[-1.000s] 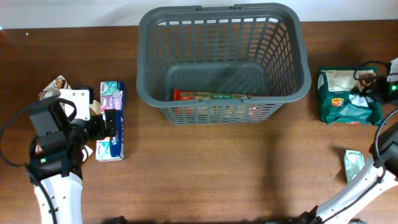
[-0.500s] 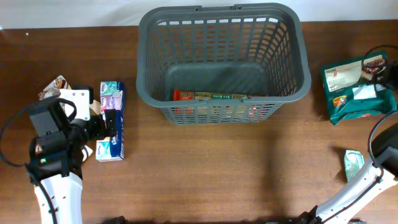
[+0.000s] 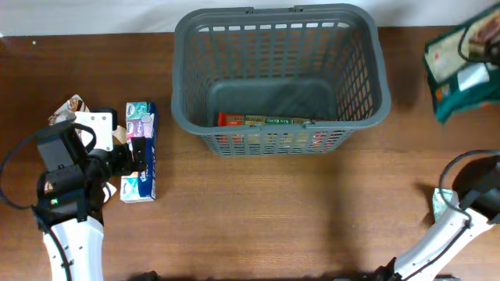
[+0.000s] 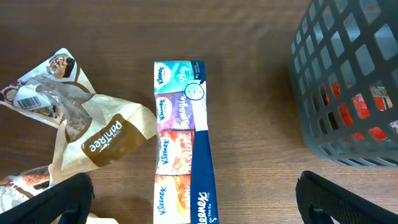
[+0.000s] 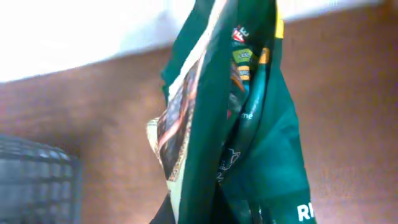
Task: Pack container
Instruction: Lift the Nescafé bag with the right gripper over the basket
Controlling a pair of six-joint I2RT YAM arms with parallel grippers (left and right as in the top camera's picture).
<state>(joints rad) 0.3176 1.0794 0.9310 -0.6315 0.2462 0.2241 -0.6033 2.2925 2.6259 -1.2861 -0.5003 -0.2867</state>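
The dark grey basket [image 3: 281, 78] stands at the table's back middle with a red and green packet [image 3: 262, 121] on its base; its wall also shows in the left wrist view [image 4: 348, 87]. My right gripper [image 3: 486, 40] is shut on a green bag [image 3: 461, 66] and holds it high, right of the basket; the bag hangs in the right wrist view [image 5: 242, 124] and hides the fingers. My left gripper [image 3: 139, 161] is open over a Kleenex tissue pack [image 3: 140, 152] at the left; in the left wrist view the fingers flank the pack [image 4: 180, 143] without touching it.
A brown and white paper bag [image 4: 81, 124] lies left of the tissue pack. A small pale green packet [image 3: 444, 207] lies by the right arm at the table's right edge.
My right gripper has lifted the green bag off the table and carried it up and toward the back right. The left arm has not moved.
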